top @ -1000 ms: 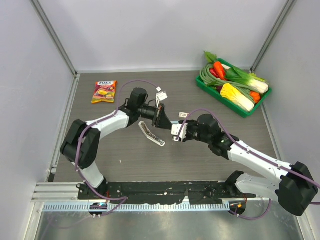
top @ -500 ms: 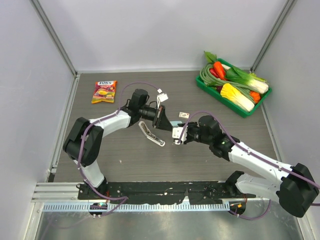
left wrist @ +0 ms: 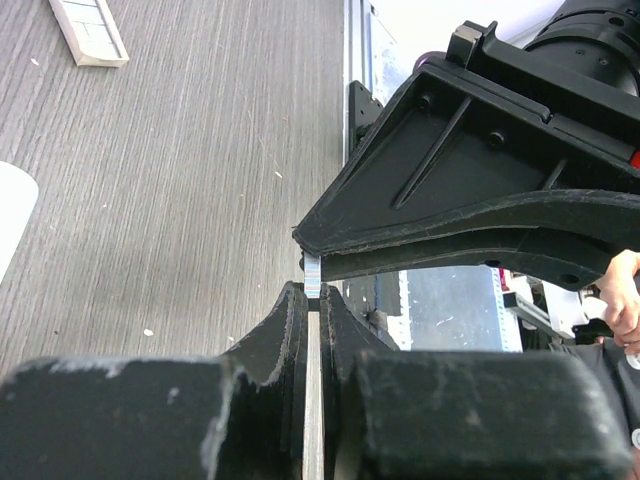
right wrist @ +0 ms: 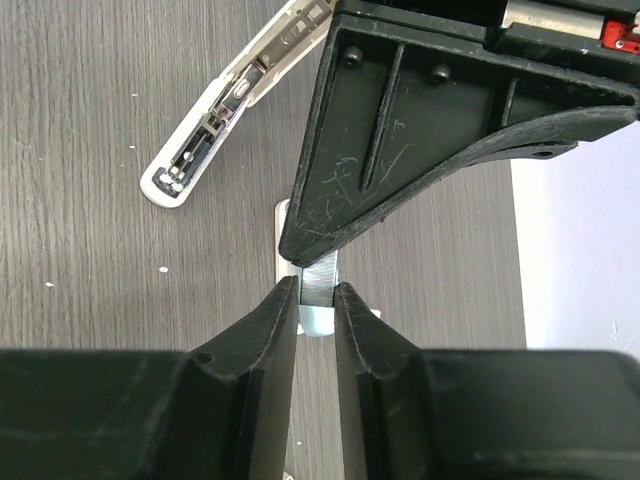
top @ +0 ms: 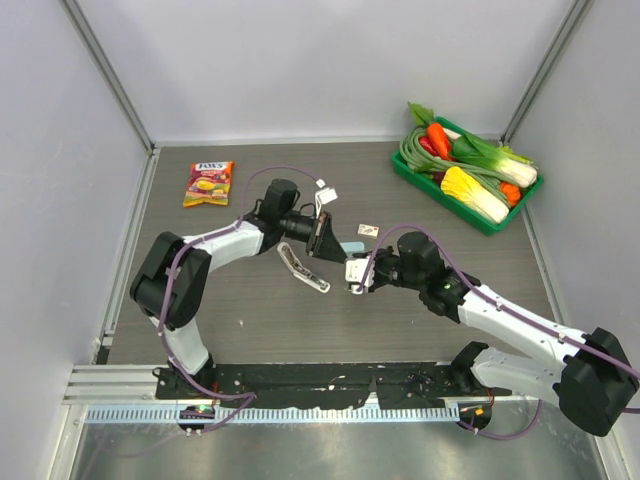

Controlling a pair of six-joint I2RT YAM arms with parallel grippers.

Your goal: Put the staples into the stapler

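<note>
An opened white stapler (top: 303, 268) lies flat on the table, also in the right wrist view (right wrist: 235, 95). The staples box (top: 368, 230), tiny and cream with a reddish mark, lies behind the grippers; it also shows in the left wrist view (left wrist: 88, 30). My left gripper (top: 319, 238) and right gripper (top: 352, 274) meet tip to tip above the table. A thin silvery staple strip (right wrist: 319, 277) sits between them. The left gripper (left wrist: 312, 296) is shut on the strip (left wrist: 312, 272) edge-on. The right gripper (right wrist: 317, 292) is still part open around its two sides.
A light blue stapler-like piece (top: 350, 247) lies under the grippers, seen also below the strip (right wrist: 316, 322). A candy packet (top: 208, 183) lies at the back left. A green tray (top: 428, 182) of toy vegetables stands at the back right.
My right gripper has shifted slightly toward the near edge while staying at the left gripper's tip. The left gripper has hardly moved.
</note>
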